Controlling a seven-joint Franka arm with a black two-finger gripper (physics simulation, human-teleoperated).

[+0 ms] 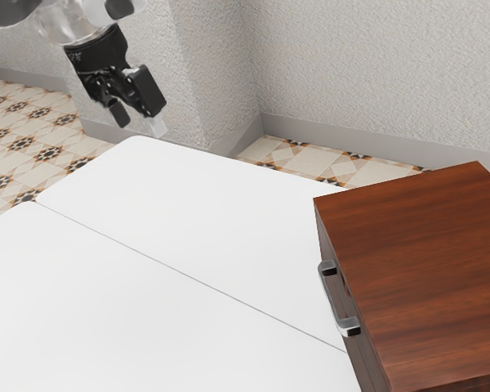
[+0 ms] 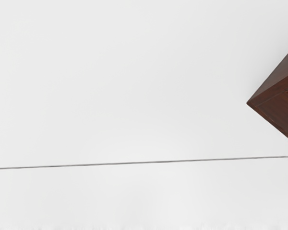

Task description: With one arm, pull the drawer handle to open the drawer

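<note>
Gripper high and open, well apart from the drawer

The gripper [image 1: 139, 122] hangs at the exterior view's upper left, above the far edge of the white table [image 1: 188, 212], its 2 fingers spread and holding nothing. The wooden cabinet [image 1: 425, 269] stands on the table at the exterior view's right; its drawer [image 1: 358, 351] faces the arm, front flush, with the metal handle [image 1: 336, 298] untouched. In the wrist view a cabinet corner [image 2: 278, 103] shows beyond the table's seam [image 2: 134, 163].

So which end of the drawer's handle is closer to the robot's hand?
The handle's upper end in the exterior view, toward the wall. Its lower end sits farther from the gripper, high at the view's upper left.
</note>
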